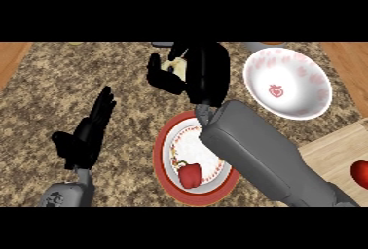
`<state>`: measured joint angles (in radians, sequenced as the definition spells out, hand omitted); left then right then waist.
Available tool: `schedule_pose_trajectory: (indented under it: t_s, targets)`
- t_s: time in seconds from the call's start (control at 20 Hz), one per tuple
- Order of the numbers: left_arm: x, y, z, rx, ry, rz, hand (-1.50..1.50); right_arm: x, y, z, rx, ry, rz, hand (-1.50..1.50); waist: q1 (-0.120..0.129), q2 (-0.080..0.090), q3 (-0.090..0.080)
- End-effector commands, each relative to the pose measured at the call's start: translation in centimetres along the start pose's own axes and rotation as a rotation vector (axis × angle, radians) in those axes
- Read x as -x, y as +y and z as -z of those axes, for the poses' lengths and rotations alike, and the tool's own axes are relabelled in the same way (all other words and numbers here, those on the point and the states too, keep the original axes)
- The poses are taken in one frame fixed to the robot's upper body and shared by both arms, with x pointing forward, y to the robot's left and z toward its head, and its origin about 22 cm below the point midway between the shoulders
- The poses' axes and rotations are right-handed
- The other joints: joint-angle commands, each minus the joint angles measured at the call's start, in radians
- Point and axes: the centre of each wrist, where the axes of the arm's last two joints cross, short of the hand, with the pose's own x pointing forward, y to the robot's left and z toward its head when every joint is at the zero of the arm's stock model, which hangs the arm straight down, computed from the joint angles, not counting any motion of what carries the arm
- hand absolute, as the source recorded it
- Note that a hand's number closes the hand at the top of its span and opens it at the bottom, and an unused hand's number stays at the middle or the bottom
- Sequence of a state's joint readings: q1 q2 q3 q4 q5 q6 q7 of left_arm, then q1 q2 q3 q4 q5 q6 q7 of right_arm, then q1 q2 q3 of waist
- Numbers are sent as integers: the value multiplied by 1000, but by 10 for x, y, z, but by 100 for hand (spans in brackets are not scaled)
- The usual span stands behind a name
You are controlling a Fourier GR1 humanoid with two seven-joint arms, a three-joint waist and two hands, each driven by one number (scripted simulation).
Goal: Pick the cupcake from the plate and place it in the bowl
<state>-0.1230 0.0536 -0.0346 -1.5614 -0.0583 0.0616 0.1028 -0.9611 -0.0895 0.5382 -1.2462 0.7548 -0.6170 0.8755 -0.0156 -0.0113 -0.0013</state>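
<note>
Cupcake (173,64) and bowl (287,82) are the pair that matters, and the head view, the only one, shows them side by side with the bowl as the handy landmark. The right hand (193,73) sits just left of the bowl, lifted clear of the plate (173,168), its fingers and thumb curled round a pale, cream-coloured lump that I take to be the cupcake; only a sliver of it shows between the black fingers, so which way up it sits cannot be read. From that hand the bowl lies directly to the right, near but not yet under the hand, white inside with a small red strawberry mark at its bottom. The grey forearm runs down and right from the hand, crossing over the plate's right edge. The plate itself lies below and left of the bowl, and a red item (189,176) rests on its lower part. The left hand (92,127) shows well to the left of the bowl, fingers straight and up, holding nothing, resting. By my judgement the coming move is a short sideways carry rightward over the bowl's near rim, and the right hand is plainly the nearer one.
</note>
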Motion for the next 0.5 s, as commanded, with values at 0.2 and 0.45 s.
schedule_pose_trajectory:
  t_s: [0.2,0.45]
  targets:
    - [9,1,7,6,-5,6,0,-30,-52,44,105,103,-56,150,12,10,1]
    - [15,-5,4,12,-28,9,0,-2,-65,63,147,151,-61,150,16,12,1]
